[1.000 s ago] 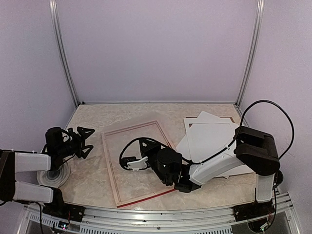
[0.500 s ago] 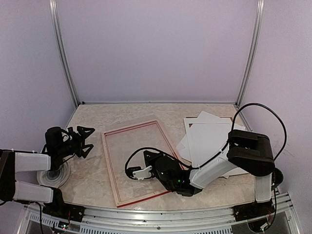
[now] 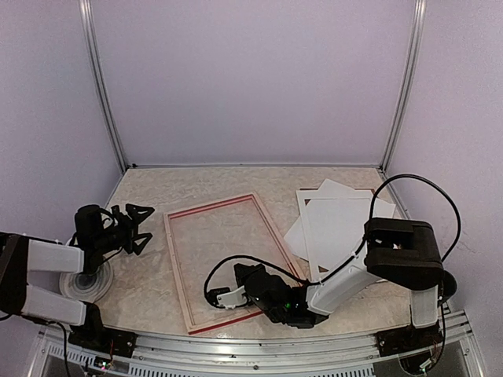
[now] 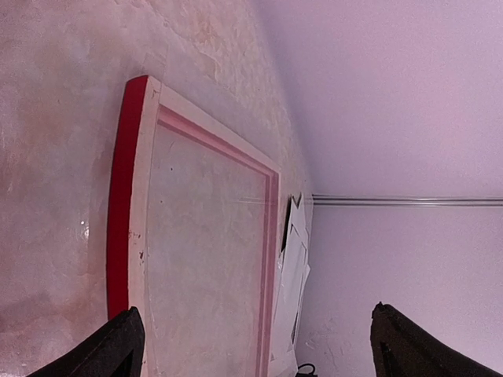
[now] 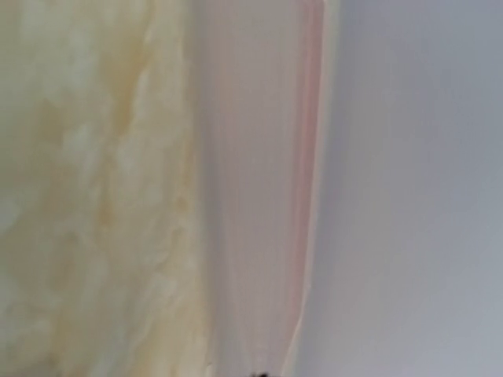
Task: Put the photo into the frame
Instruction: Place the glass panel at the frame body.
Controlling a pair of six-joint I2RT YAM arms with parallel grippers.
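The frame [image 3: 178, 267] lies flat on the table left of centre, pale wood back up, with red showing along its far and near edges. My right gripper [image 3: 223, 297] is low over the frame's near end, inside its rails, and shut; a clear sheet is between its jaws. The right wrist view is blurred and shows a pink-tinged rail of the frame [image 5: 259, 196] very close. My left gripper [image 3: 132, 228] hangs open left of the frame, which also fills the left wrist view [image 4: 196, 236]. Plain white sheets [image 3: 342, 228] are piled at the right; which one is the photo I cannot tell.
A white mat sheet with a window [image 3: 308, 210] lies in the pile, and a brown edge [image 3: 368, 190] peeks out behind it. A white round disc [image 3: 85, 287] sits under the left arm. A metal rail [image 3: 236, 342] runs along the near edge. Purple walls enclose the table.
My right arm has drawn back toward the near edge and sunk lower over the frame. The frame's far edge has not moved. The left arm has not moved.
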